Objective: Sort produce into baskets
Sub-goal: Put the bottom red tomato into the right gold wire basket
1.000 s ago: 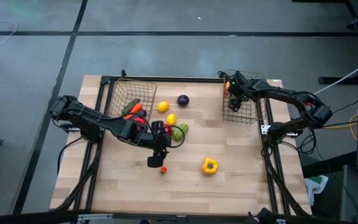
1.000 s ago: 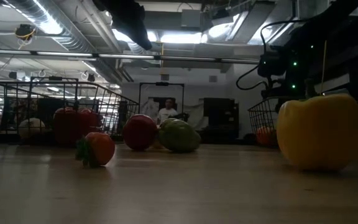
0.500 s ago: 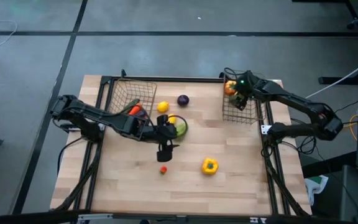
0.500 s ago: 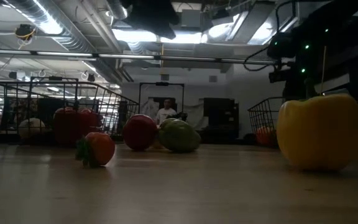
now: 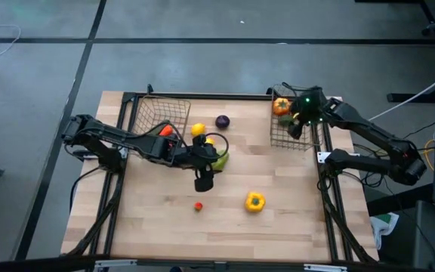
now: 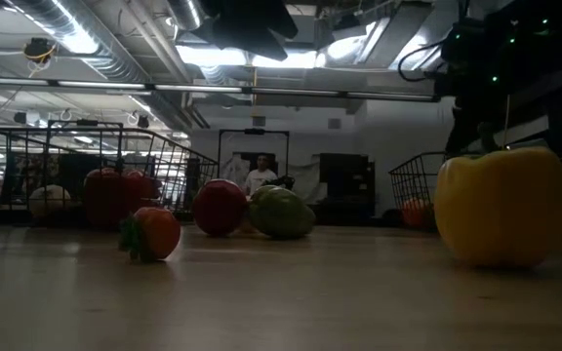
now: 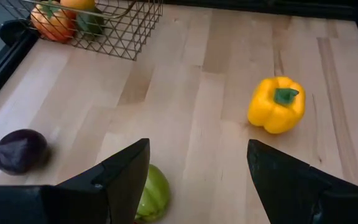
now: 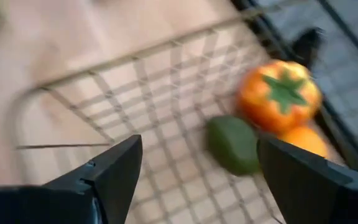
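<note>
High view: the left gripper (image 5: 205, 181) has moved from beside the small tomato (image 5: 198, 205) to a position just beside the green fruit (image 5: 219, 157), near the middle of the table (image 5: 293, 219); its fingers stand apart and hold nothing, as the left wrist view confirms. The tomato remains on the table, now apart from that gripper, so it is judged still unsorted. The right gripper (image 5: 299, 125) has risen over the right basket (image 5: 278, 138); its fingers are spread and empty in the right wrist view, with an orange pepper (image 8: 279, 94) and a dark green piece (image 8: 234, 144) lying in the basket below. The left basket (image 5: 148, 113) holds an orange piece (image 5: 166, 131). Relative to the green fruit, a lemon (image 5: 198, 130) and a purple eggplant (image 5: 223, 121) lie toward the far edge, and the yellow pepper (image 5: 254, 201) lies toward the near edge, well apart. Several pieces remain loose; the task is judged partly done.
</note>
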`<state>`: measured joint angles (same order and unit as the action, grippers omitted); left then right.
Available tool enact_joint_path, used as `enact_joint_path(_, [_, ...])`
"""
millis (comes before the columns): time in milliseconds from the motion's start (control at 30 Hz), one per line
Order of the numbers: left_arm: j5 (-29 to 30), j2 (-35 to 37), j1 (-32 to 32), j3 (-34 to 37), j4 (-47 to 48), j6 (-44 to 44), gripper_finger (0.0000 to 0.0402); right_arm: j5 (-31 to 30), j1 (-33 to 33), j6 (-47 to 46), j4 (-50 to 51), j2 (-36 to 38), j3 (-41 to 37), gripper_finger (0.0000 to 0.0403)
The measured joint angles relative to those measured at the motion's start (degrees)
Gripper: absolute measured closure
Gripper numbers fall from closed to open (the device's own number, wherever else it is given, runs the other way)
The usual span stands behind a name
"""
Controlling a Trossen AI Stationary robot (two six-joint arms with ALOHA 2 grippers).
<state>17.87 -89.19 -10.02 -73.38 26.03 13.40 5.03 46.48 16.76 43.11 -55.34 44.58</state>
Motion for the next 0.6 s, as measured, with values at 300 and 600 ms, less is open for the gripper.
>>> enact_joint_path(300, [-0.1, 0.0, -2.2, 0.0, 0.0, 0.7, 0.0135, 12.0, -1.4, -3.7, -0.1, 1.7, 0.0, 0.0088])
enact_joint_path(600, [-1.5, -1.3, -6.6, 0.0, 0.4, 4.5, 0.0135, 11.3, -13.9, -6.9, -2.9, 1.7, 0.0, 0.0088])
